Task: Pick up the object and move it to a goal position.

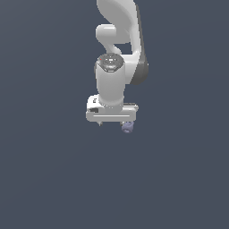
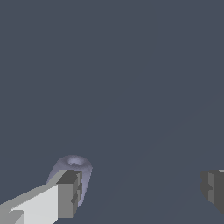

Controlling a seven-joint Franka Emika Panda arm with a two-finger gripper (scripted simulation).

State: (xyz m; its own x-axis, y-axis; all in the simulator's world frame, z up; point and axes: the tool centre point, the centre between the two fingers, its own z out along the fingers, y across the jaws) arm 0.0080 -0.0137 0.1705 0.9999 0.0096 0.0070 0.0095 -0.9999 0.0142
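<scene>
Exterior view: I see the arm (image 1: 117, 49) coming down from the top edge, its upper links cut off by the frame. The white gripper (image 1: 113, 123) hangs wrist-down, and its body hides nearly everything under it; I can only make out a small finger stub at the exterior view's left end of the bar. The object (image 1: 127, 127), a small lavender-blue lump, peeks out just below the bar towards the exterior view's right end, partly covered by it. I can't tell from here whether it touches a finger. The surface (image 1: 53, 179) is a flat dark slate-grey plane filling the frame, with no edges or walls, so I can't say if it is a table or floor. Wrist view: the jaws are spread wide, well apart, with nothing between them. One finger (image 2: 65, 194) sits right in front of the object (image 2: 73, 168), covering its lower part; the rounded top with the dark hollow shows above the pad. The object is beside that finger, not in the gap. The other finger (image 2: 214, 188) is cut off at the frame edge. Same plain grey ground (image 2: 131, 65) behind.
</scene>
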